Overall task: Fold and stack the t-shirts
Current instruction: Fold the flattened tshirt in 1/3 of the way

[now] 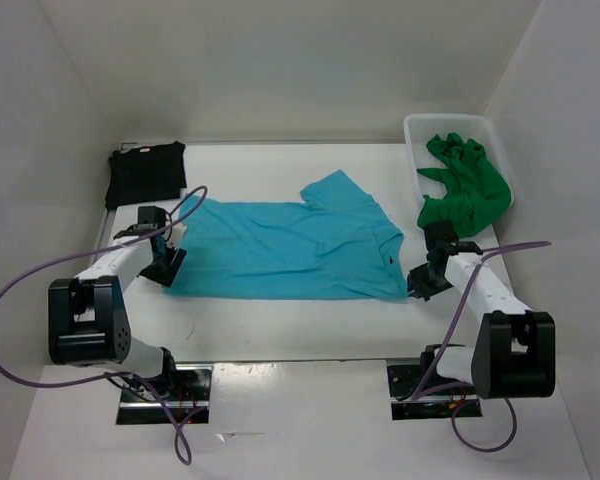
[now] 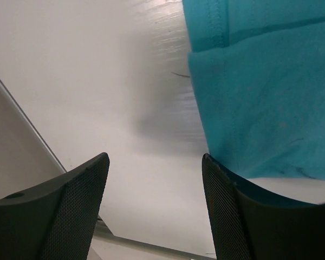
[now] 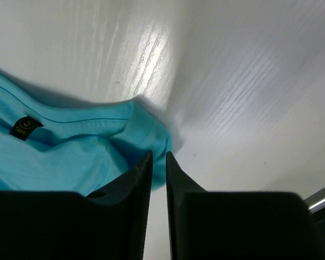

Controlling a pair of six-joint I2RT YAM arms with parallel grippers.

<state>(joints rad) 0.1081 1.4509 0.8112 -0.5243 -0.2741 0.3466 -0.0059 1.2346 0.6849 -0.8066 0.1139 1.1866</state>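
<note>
In the middle of the tabletop (image 1: 280, 325) the turquoise shirt (image 1: 290, 250) lies spread flat, one sleeve pointing toward the far side and its near hem running between the two arms. The step in hand looks like taking both near corners so the cloth can be folded away from the bases. It should go well only if both corners are held before either one rises, since a one-sided lift would likely drag the shirt askew. At the near right corner the jaws of the right arm (image 1: 485, 290) are drawn almost together. The wrist view shows the hemmed corner at their tips, though whether they pinch it, and how much cloth is caught if so, cannot be told. At the near left corner the jaws of the left arm (image 1: 110, 265) stand wide open, one at the shirt's edge and the other over bare tabletop. They should straddle that edge and close on every layer. Both arms reach forward low and angle inward toward the shirt, wrists tipped down to the surface. The black shirt (image 1: 145, 172) lies folded at the far left, well apart, and is probably the base for the stack. The green shirt (image 1: 465, 185) is heaped in the white basket (image 1: 450, 118) at the far right.
</note>
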